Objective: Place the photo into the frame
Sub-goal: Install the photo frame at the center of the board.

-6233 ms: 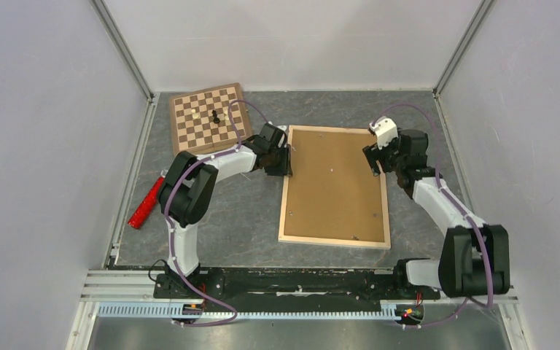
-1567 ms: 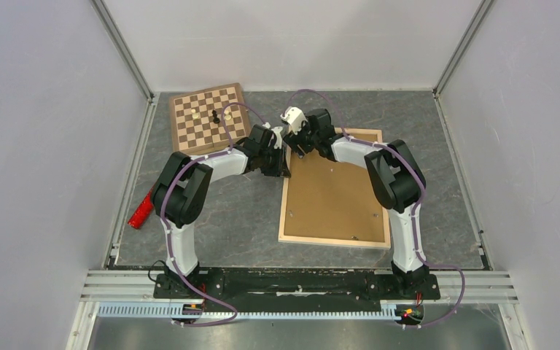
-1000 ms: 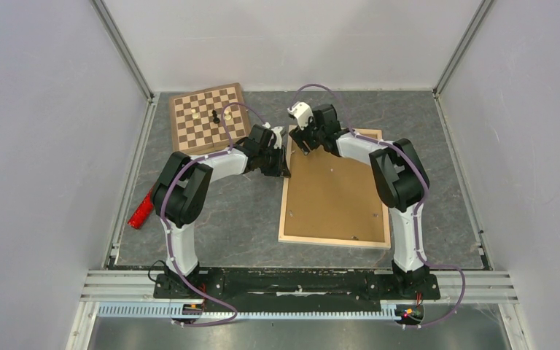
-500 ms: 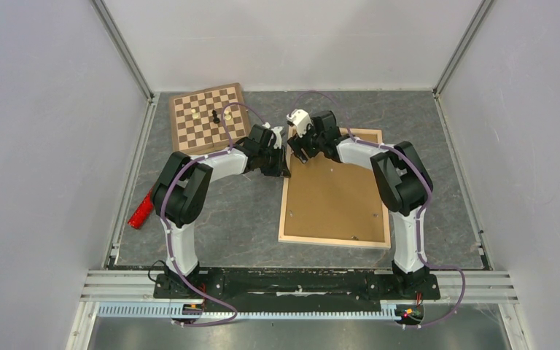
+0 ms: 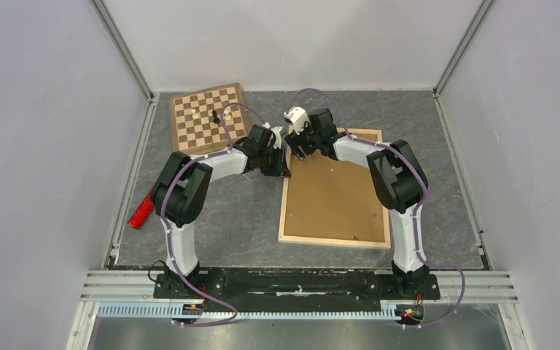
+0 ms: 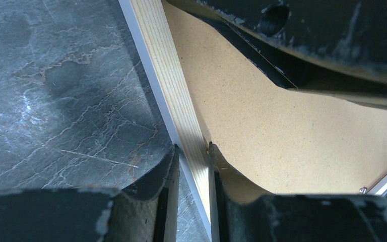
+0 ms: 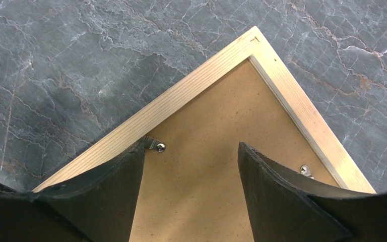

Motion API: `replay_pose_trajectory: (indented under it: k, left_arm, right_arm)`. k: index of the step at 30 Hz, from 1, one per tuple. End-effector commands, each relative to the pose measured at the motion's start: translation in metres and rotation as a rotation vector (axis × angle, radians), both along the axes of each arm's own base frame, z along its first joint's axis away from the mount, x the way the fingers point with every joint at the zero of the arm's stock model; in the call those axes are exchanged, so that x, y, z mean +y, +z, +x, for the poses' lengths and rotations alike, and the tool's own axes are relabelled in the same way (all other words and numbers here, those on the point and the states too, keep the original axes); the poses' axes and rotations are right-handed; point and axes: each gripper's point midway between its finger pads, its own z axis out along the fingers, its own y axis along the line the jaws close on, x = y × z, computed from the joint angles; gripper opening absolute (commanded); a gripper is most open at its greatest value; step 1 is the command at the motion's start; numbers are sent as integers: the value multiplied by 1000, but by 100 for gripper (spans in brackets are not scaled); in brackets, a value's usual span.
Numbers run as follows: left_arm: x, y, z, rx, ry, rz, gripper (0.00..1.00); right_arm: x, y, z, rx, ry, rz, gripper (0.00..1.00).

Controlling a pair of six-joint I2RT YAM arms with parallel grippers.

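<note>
Frame (image 5: 284, 211) face down mid-desk (image 5: 240, 219), gripped by its left bar.
Brown backing board (image 5: 335, 193) faces up. The left pincer (image 6: 192, 169) still pinches the left bar near the far end. The right pincer (image 7: 191, 166), jaws spread, has swung over from the right bar and hovers above the frame's far-left corner. Chessboard (image 5: 208, 117) stays at the desk's far-left corner.
</note>
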Motion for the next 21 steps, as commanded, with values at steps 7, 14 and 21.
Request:
replay_pose_trajectory:
  k: [7,14,21]
  left_arm:
    - [36,-60,-55,236,-22,168,2]
    - [36,-60,-55,236,-22,168,2]
    - [36,-60,-54,237,-20,168,2]
  right_arm:
    - [5,8,14,-40,-6,-4,71]
    - [6,11,17,-44,-10,-2,70]
    - [8,23,10,-43,7,19,71]
